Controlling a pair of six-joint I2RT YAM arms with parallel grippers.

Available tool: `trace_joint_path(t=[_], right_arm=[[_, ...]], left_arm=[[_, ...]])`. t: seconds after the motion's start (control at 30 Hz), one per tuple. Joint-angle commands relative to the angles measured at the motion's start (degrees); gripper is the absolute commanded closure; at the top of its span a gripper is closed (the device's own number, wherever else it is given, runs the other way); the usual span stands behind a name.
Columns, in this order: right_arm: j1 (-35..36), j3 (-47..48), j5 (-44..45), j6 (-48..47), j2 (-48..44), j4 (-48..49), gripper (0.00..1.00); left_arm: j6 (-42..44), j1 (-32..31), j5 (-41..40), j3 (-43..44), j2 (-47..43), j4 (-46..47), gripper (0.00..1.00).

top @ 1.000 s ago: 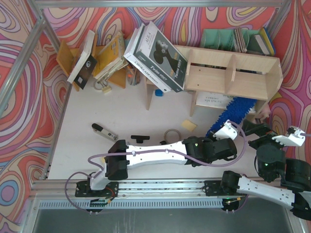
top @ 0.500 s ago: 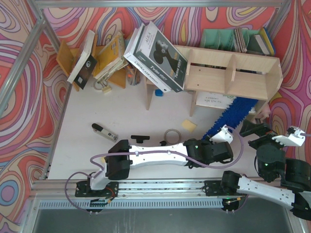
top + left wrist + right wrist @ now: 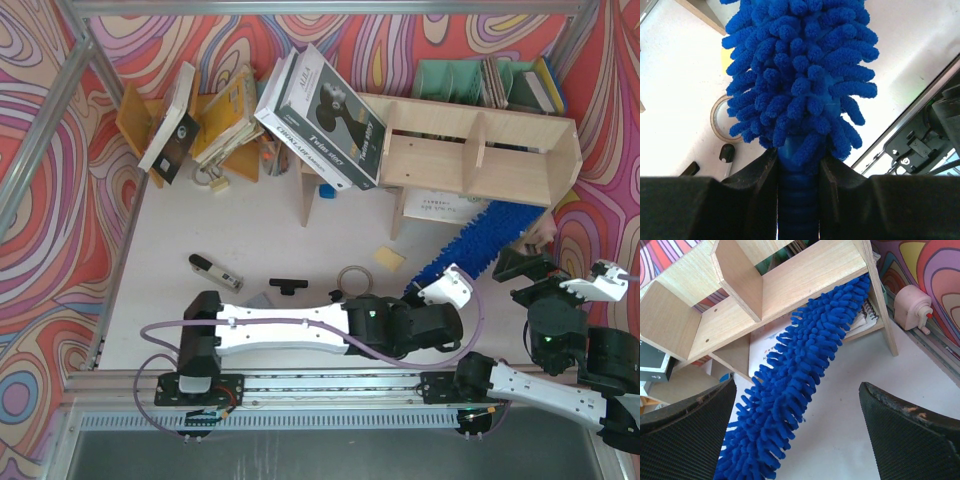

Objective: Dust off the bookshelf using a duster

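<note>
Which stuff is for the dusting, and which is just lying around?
For the job: blue duster, held in the left gripper; wooden bookshelf.
Just lying about: tape roll, yellow sponge, leaning books.

Walls [image 3: 50, 260] swirling in red, pink, orange and purple, wrapping round from 7 to 4 o'clock. White tabletop [image 3: 250, 225] lying at centre, taking even, soft light. Aluminium frame post [image 3: 45, 128] slanting at 10 o'clock. Metal rail [image 3: 330, 384] running along 6 o'clock.
</note>
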Motion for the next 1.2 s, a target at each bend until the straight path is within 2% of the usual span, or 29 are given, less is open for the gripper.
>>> trace_joint_path(t=[0.0, 0.33, 0.53, 0.77, 0.87, 1.17], right_arm=[[0.6, -0.3, 1.2, -0.5, -0.6, 0.5, 0.03], [0.5, -0.3, 1.2, -0.6, -0.5, 0.5, 0.02], [0.6, -0.4, 1.1, -0.6, -0.5, 0.6, 0.02], [0.6, -0.4, 1.3, -0.6, -0.4, 0.7, 0.02], [0.5, -0.3, 1.4, -0.6, -0.3, 0.7, 0.02], [0.5, -0.4, 1.5, -0.6, -0.3, 0.7, 0.02]], left_arm=[[0.4, -0.4, 0.7, -3.1, -1.4, 4.3, 1.00], [0.0, -0.4, 3.7, -1.1, 4.4, 1.0, 1.00], [0.6, -0.5, 0.8, -1.6, 0.9, 1.7, 1.00], [-0.1, -0.6, -4.8, -9.1, -7.6, 8.1, 1.00], [-1.5, 0.1, -6.6, -9.8, -7.4, 6.8, 1.00], [-5.9, 2.4, -4.9, -10.9, -5.4, 4.7, 1.00]])
